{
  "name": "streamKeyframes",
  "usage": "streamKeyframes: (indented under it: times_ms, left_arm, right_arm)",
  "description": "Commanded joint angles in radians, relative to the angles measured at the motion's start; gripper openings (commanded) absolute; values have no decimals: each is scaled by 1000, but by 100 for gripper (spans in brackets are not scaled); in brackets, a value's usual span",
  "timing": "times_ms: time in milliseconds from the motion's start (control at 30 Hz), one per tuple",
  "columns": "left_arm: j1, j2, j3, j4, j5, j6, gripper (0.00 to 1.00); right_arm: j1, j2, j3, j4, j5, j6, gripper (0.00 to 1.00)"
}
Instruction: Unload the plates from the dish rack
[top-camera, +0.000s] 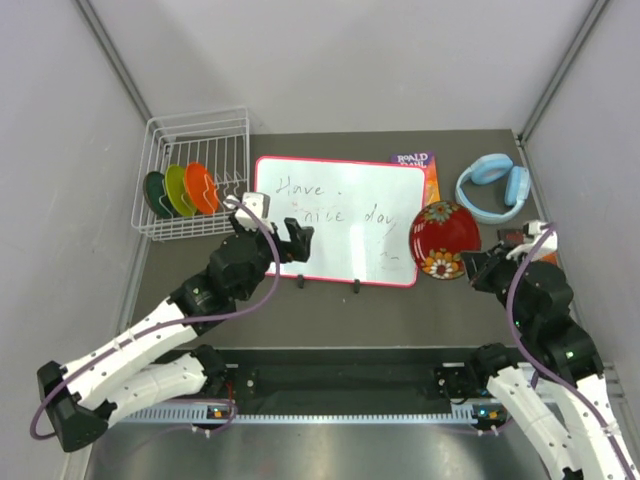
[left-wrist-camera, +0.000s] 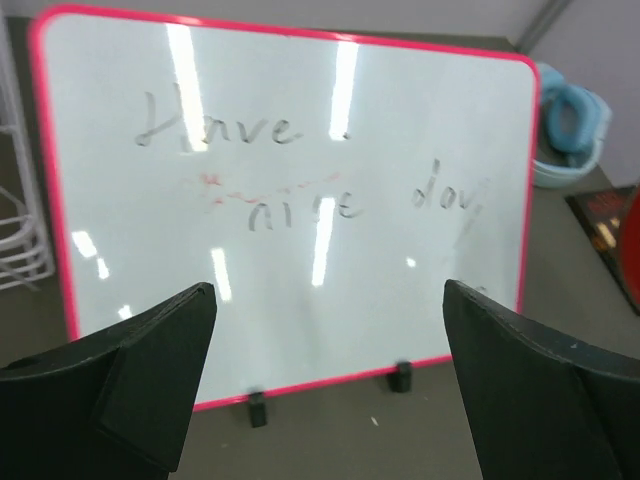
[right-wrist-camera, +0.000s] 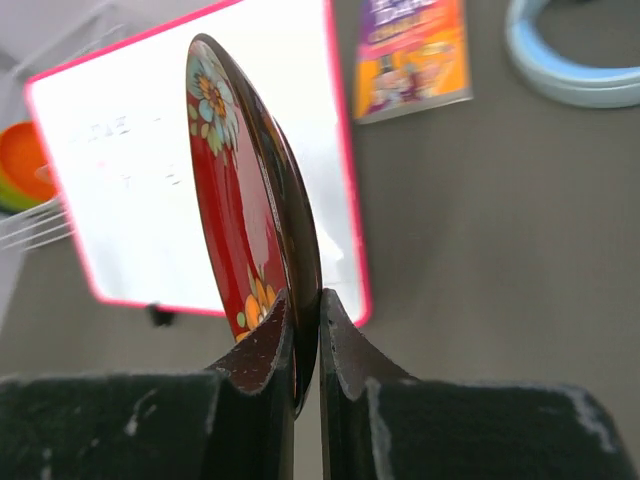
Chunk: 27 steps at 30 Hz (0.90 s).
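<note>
Red plate (top-camera: 445, 235) near "Have nice day" whiteboard (top-camera: 338, 220)

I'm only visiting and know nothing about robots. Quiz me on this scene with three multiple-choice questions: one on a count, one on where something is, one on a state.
1. How many plates stand in the dish rack?
A) one B) three C) five

2. Where is the red flowered plate?
A) in the rack B) on the headphones C) in the right tool

3. How is the left tool?
A) open and empty B) shut on a plate C) shut on a pen

Answers:
1 B: the orange plate, lime plate and dark plate stand on edge there.
2 C: that tool clamps the plate's rim.
3 A: its jaws stand wide apart, with only the whiteboard showing between them.
</note>
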Motion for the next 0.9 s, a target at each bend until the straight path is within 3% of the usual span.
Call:
streamKeyframes:
  times_ms: [0,167,333,433,467,600,633,667,867]
  left_arm:
    - [25,-32,30,-27,-208,99,99]
    - [74,-29,24,-15,-139,101,99]
    - [138,5,-1,-2,-49,72,99]
    - [168,19,-12,4,13,56,99]
    - [186,20,-15,10,25,56,99]
    - [240,27,-32,21,100,50,99]
    - [260,30,-35,30,112,52,99]
    - [272,33,-38,30,122,52,99]
    - [389,69,-58,83,188,40,99]
  right_arm:
    - [-8,25,64,-89,240,-38,0]
    - [-9,68,47,-71,343,-52,0]
    - [-32,143,-9,10,343,-16,0]
    - [-142,165,-89,127,243,-30,0]
    - [-194,174,-125,154,137,-39,0]
    - [-631,255,-190,267,-252,-113,0]
    - [-691,286,-201,300,-403,-125,0]
    - [-771,300,-209,320,-451,-127,0]
    - [-805,352,-248,392,-524,-101,0]
